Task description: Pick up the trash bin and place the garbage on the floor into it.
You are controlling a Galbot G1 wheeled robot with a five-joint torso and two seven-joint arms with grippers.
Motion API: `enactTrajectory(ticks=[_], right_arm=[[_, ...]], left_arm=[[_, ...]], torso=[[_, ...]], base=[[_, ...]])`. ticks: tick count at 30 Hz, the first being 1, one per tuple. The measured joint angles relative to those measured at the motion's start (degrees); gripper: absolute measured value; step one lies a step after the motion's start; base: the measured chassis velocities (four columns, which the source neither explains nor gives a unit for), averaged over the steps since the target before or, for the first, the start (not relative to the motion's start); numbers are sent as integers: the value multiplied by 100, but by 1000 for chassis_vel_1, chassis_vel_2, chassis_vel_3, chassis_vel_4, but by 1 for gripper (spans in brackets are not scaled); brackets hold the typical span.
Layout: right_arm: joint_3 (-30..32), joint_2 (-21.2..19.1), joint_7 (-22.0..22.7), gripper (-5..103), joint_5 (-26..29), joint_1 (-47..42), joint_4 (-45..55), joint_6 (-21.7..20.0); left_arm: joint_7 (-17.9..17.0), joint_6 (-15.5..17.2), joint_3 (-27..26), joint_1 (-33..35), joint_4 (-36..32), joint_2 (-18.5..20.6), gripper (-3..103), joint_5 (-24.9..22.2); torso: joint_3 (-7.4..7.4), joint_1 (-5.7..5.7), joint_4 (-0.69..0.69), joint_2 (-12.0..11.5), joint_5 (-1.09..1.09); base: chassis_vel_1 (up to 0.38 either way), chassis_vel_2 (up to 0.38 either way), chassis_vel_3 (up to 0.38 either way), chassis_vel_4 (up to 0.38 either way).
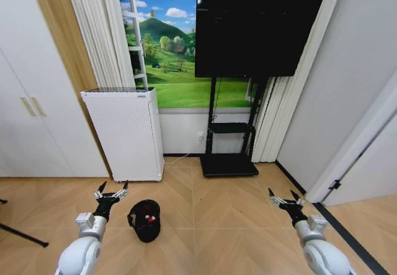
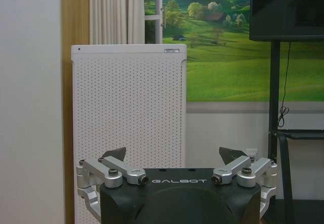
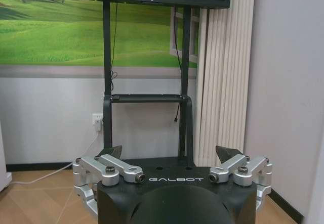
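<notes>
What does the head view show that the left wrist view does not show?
Head view alone: the trash bin on the wood floor, red garbage inside it, and the open right gripper. Left wrist view alone: a closer look at the open left gripper and its fingers. Both: the white perforated appliance and the black screen.

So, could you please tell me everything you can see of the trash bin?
The trash bin is small, round and black, lined with a glossy black bag that bunches over its rim. It stands upright on the wooden floor, just beside the open left gripper, which does not touch it. Something red and white shows inside.
</notes>
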Motion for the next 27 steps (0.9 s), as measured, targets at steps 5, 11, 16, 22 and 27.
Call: enactTrajectory(ticks=[5, 11, 16, 22, 27], right_arm=[[1, -1, 0, 100, 0, 0, 0, 0], [0, 1, 0, 100, 0, 0, 0, 0], [1, -1, 1, 100, 0, 1, 0, 0], [0, 0, 0, 100, 0, 0, -1, 0], [0, 0, 0, 100, 0, 1, 0, 1]], left_arm=[[2, 0, 1, 0, 0, -1, 100, 0], [0, 0, 0, -2, -1, 1, 100, 0], [1, 3, 2, 1, 1, 0, 100, 0], [1, 1, 1, 0, 0, 1, 100, 0], [2, 2, 1, 0, 0, 1, 100, 0]], torso=[[-1, -1, -1, -4, 4], [-3, -2, -1, -7, 9], [-4, -2, 0, -9, 9], [-5, -3, 1, -11, 6], [-6, -3, -1, -12, 11]], base=[[359, -360, -357, 363], [349, -353, -360, 352], [360, -348, -344, 352], [349, -374, -348, 364], [365, -376, -342, 342]])
